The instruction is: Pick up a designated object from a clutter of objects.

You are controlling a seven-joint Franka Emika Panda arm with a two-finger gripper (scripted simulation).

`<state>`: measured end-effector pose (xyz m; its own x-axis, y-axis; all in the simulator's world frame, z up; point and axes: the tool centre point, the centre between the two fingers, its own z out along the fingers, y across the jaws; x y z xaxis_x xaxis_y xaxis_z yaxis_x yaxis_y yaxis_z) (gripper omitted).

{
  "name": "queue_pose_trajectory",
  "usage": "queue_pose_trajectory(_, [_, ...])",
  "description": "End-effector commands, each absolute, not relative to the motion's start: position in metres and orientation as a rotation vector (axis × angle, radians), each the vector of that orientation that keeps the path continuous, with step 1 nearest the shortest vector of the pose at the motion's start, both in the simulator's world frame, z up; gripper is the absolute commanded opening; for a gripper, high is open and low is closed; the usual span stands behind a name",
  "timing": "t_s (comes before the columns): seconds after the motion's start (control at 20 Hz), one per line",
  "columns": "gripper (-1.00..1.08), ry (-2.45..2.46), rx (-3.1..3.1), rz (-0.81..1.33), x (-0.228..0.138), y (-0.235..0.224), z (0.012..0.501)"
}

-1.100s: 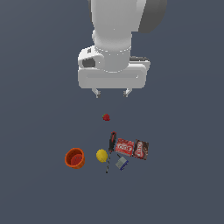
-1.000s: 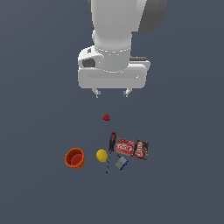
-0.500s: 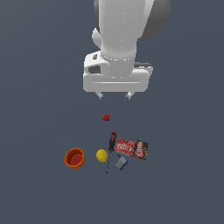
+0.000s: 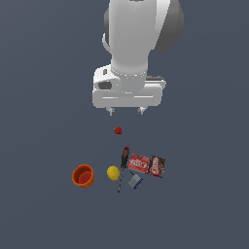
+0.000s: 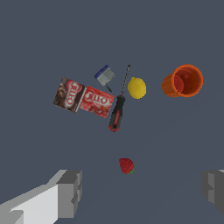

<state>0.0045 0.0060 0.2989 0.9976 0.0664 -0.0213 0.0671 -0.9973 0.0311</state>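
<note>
The fingers [image 4: 126, 111] hung spread and empty above the tiny red strawberry-like lump [image 4: 117, 130], which lay at 12 o'clock of the clutter, apart enough for grasping.

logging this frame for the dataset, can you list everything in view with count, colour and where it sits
strawberry: 1, red, alone on the surface, apart from the rest, nearest the gripper
screwdriver: 1, red and black handle with a thin shaft, lying flat between the yellow ball and the flat boxes
flat boxes: 2, one red and one brown, lying flat on the exterior view's right of the screwdriver
yellow ball: 1, yellow, beside the screwdriver's shaft
small block: 1, grey-blue, close to the red box's edge and the screwdriver tip
cup: 1, orange, opening showing, furthest to the exterior view's left
surface: 1, dark grey-blue, under everything
gripper: 1, white with grey fingers, open, above the strawberry, holding nothing
</note>
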Motion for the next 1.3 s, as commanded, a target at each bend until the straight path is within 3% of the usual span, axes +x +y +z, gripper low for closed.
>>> queue_pose_trajectory(0.0, [1.0, 0.12, 3.11, -0.032, 0.002, 0.004, 0.287])
queue_pose_trajectory(0.55, [1.0, 0.235, 3.123, -0.022, -0.023, -0.011, 0.203])
queue_pose_trajectory(1.25, [1.0, 0.383, 3.12, -0.006, -0.088, -0.031, 0.103])
